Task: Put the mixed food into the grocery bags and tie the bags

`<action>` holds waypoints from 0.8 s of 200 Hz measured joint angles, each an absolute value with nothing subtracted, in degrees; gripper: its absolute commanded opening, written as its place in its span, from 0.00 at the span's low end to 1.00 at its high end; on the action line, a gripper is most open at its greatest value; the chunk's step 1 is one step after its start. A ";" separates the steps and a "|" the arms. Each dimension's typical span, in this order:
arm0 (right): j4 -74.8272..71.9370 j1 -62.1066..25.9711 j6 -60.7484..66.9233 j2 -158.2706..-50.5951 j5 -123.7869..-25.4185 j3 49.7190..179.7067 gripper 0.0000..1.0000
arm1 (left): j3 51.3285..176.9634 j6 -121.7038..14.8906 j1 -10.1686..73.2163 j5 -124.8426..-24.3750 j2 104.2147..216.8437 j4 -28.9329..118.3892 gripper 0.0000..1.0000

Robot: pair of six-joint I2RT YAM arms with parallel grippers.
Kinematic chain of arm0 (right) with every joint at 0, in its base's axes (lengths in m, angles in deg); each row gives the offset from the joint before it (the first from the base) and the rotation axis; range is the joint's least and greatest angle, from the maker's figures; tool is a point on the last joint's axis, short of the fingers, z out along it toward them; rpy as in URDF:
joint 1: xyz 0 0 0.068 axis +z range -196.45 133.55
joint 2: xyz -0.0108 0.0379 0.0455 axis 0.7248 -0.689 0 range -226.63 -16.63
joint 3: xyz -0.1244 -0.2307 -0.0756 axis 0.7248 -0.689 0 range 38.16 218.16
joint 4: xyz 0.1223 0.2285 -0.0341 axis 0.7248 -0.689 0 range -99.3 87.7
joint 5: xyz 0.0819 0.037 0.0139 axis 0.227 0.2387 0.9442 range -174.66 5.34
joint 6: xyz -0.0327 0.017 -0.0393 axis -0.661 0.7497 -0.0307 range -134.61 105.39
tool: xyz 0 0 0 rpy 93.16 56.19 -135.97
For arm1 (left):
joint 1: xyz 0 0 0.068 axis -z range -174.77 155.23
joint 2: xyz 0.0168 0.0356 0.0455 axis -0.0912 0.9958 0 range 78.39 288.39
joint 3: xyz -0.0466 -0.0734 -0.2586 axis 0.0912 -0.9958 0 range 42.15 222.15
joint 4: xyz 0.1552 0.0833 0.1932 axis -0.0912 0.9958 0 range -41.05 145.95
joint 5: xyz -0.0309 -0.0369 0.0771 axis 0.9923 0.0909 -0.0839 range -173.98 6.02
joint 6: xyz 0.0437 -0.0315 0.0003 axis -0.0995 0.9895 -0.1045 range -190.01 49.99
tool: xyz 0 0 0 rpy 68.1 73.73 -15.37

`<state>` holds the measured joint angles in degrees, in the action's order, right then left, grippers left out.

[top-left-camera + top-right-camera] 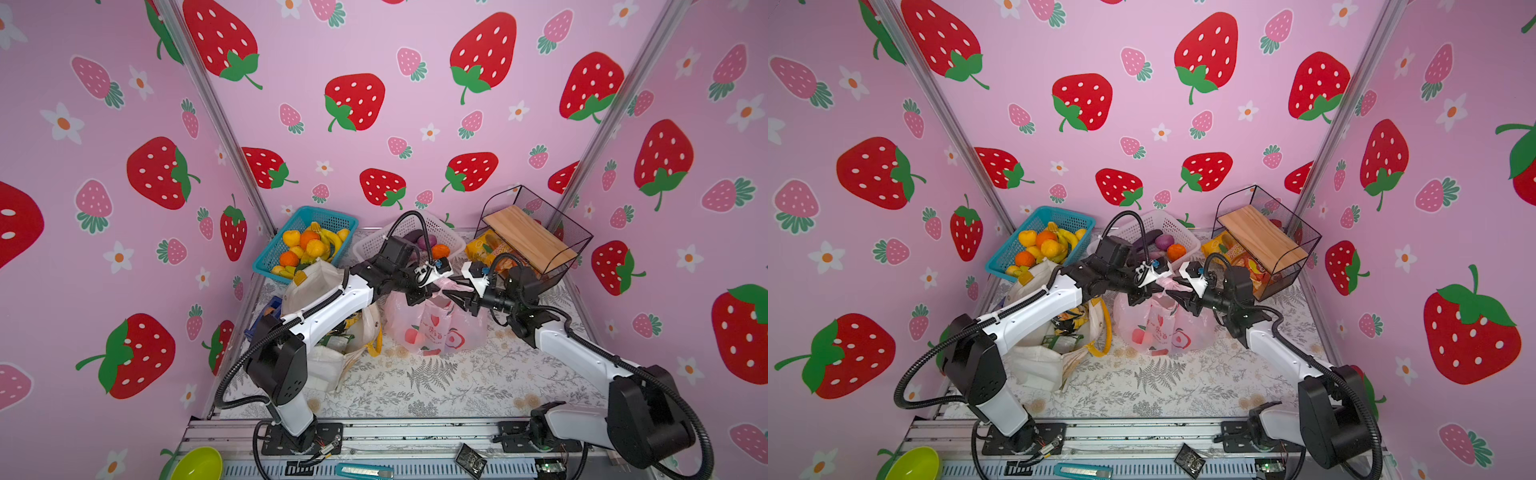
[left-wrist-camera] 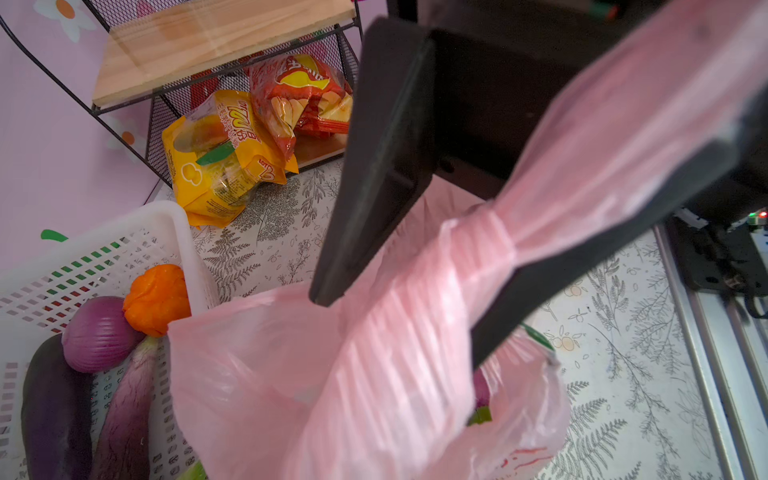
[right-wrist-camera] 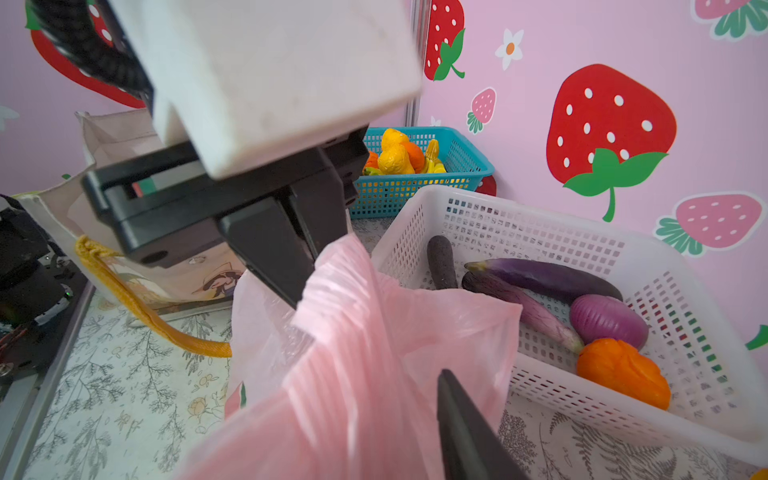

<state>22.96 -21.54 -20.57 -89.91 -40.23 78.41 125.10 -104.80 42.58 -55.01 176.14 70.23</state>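
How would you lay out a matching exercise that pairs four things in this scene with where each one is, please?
Things:
1. onion
2. bananas
3. yellow snack packet
4. pink bag

Places:
A. in the blue basket
B. gripped by the left tool
C. in the white basket
D. at the foot of the wire shelf

Pairs: 1-C, 2-A, 3-D, 4-B

One white basket (image 3: pixel 540 241) held one onion (image 3: pixel 606 322), one orange piece (image 3: pixel 623 372) and three eggplants (image 3: pixel 544 278). Left of it stood one blue basket (image 1: pixel 328 218). Right of it were one wire rack (image 1: pixel 528 237) and two snack packets (image 2: pixel 216 166). Before it were two bags: one white tote (image 1: pixel 324 368) and one pink plastic bag (image 1: pixel 436 328).
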 measured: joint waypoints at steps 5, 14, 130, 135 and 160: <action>23.16 -21.52 -20.57 -89.91 -40.25 78.41 0.30 | 125.10 -104.80 42.58 -55.03 176.14 70.23 0.00; 23.24 -21.48 -20.57 -89.91 -40.32 78.41 0.24 | 125.10 -104.80 42.58 -55.05 176.14 70.23 0.00; 25.36 -20.85 -19.30 -84.07 -45.80 75.76 0.00 | 125.10 -104.67 42.62 -59.36 170.81 75.14 0.49; 25.58 -20.78 -19.19 -83.87 -45.83 75.76 0.00 | 125.10 -104.82 42.62 -59.58 170.35 75.38 0.50; 26.35 -20.23 -18.69 -83.74 -45.83 75.70 0.00 | 125.10 -105.87 43.15 -61.63 169.63 75.89 0.51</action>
